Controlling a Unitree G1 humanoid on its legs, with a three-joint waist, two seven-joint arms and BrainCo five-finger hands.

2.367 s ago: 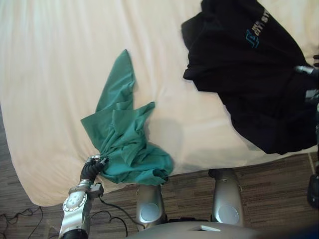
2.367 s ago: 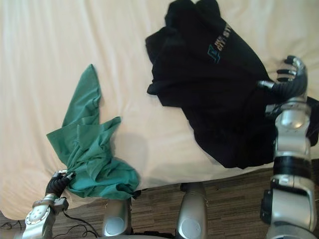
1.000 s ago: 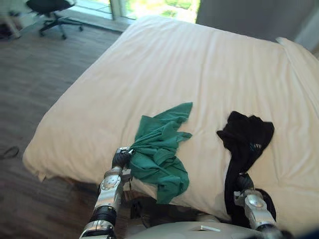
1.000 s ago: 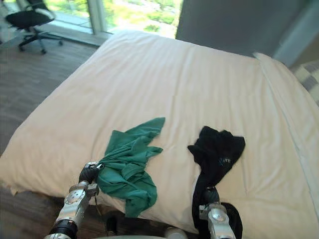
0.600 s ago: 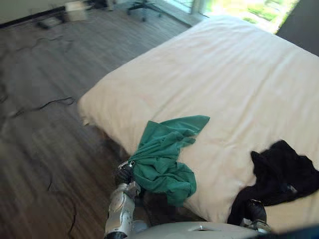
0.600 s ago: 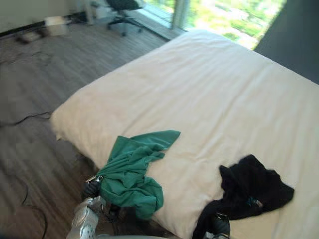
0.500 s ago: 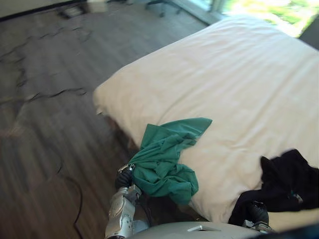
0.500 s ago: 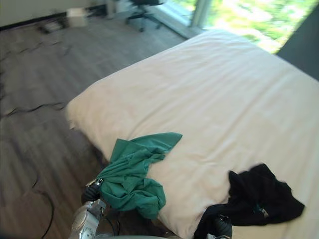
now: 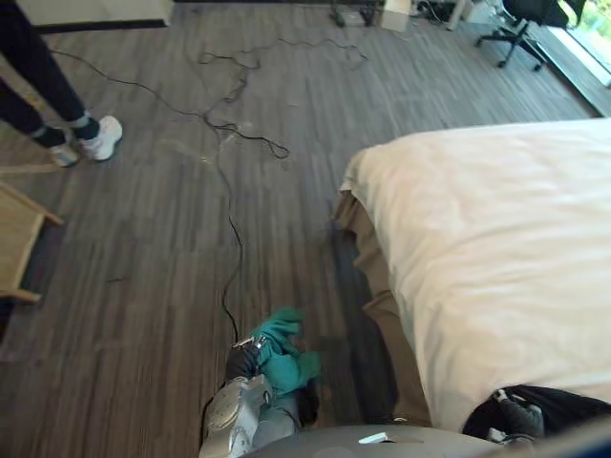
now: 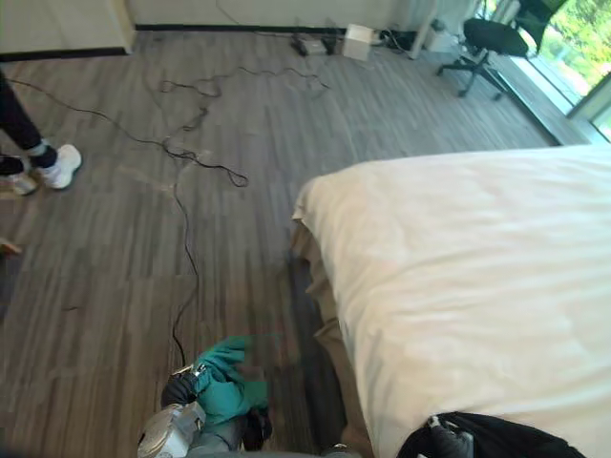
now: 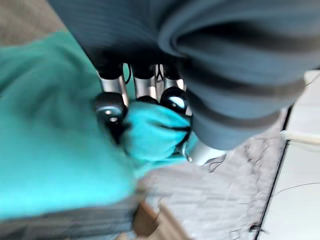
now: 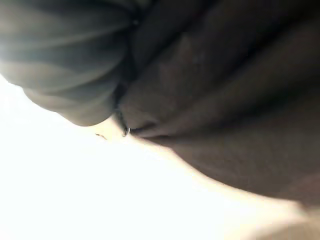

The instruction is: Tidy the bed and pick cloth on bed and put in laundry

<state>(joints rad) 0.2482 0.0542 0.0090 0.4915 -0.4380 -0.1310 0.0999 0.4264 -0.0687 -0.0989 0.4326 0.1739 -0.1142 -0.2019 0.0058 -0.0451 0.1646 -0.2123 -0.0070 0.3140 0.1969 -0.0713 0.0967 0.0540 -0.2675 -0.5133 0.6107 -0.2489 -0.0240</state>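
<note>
Grey wood-plank floor point(image 9: 143, 239) spreads left and far to a pale wall point(image 10: 67, 19) with dark skirting. The white bed point(image 9: 496, 219) fills the right — beyond it, far right, an office chair point(image 10: 496, 36) beside a daylit window point(image 10: 590, 33).

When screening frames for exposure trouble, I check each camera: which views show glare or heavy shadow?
Right wrist view: the bed is washed out white by glare, the black cloth sits in deep shade. Right eye view: daylight glares at the window; a shadow darkens the floor along the bed's side. Left wrist view: even light on the left robot hand gripping the green cloth.
</note>
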